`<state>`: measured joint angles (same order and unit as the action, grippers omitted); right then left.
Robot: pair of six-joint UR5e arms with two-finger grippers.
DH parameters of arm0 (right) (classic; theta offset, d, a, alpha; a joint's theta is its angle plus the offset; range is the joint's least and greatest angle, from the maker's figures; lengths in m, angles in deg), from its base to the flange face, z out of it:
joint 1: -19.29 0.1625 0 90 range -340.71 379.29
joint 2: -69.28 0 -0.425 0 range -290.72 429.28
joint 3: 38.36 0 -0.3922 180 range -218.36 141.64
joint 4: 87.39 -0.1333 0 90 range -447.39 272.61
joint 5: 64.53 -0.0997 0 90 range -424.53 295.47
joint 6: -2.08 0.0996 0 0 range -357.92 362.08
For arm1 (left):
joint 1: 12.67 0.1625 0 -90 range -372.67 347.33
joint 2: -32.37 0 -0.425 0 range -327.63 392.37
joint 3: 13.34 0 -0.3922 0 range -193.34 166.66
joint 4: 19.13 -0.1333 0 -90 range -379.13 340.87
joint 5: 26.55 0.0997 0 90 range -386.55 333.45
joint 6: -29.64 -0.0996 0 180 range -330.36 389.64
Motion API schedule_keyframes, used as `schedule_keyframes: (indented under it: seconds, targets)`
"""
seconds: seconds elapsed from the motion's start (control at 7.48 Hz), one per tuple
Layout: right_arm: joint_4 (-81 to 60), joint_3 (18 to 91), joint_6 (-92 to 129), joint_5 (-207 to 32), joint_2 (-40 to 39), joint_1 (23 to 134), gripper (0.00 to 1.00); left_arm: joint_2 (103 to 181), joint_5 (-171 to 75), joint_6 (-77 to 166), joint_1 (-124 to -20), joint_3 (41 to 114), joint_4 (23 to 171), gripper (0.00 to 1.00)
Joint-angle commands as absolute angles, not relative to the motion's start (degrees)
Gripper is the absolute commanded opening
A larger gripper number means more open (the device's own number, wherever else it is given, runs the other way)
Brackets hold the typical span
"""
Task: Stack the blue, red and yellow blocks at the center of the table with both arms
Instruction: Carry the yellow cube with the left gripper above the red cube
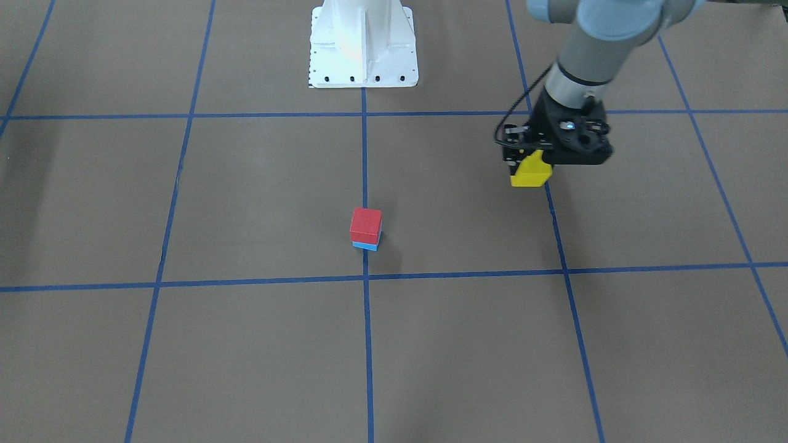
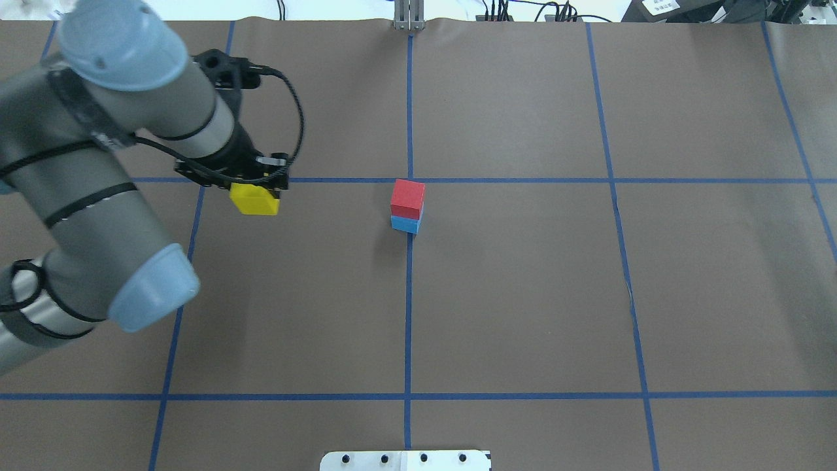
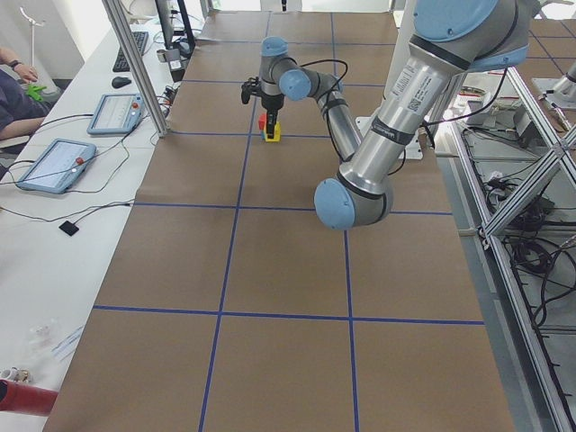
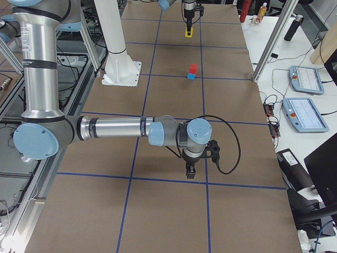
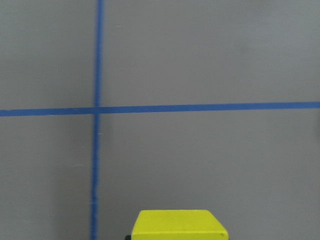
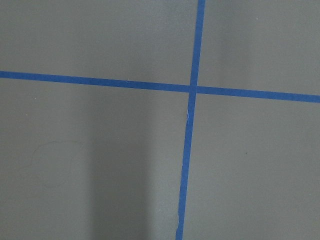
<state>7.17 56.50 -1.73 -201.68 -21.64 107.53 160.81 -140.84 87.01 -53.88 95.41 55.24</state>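
A red block [image 1: 365,225] sits on a blue block [image 1: 365,245] at the table's center, on the middle blue tape line; the stack also shows in the overhead view [image 2: 408,198]. My left gripper [image 1: 532,162] is shut on a yellow block [image 1: 530,173] and holds it high over the table, well to the robot's left of the stack [image 2: 255,199]. The yellow block fills the bottom edge of the left wrist view [image 5: 180,225]. My right gripper [image 4: 190,169] shows only in the exterior right view, far from the stack. I cannot tell whether it is open or shut.
The table is brown paper with a grid of blue tape lines [image 2: 409,314]. The robot's white base [image 1: 362,43] stands at the table's edge behind the stack. Operator tablets [image 4: 305,80] lie on a side bench beyond the table.
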Motion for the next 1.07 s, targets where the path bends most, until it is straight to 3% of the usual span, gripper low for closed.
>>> schedule_keyframes:
  seconds: [0.0, 0.94]
  targets:
    - [7.2, 56.6, -1.7, -201.8, -21.5, 107.5, 1.0, 177.5, -137.4, 90.1, -48.5, 81.0, 54.8, 0.0]
    - [7.2, 56.6, -2.0, -201.8, -21.5, 107.5, 1.0, 179.3, -133.5, 84.0, -47.6, 67.7, 71.3, 0.0]
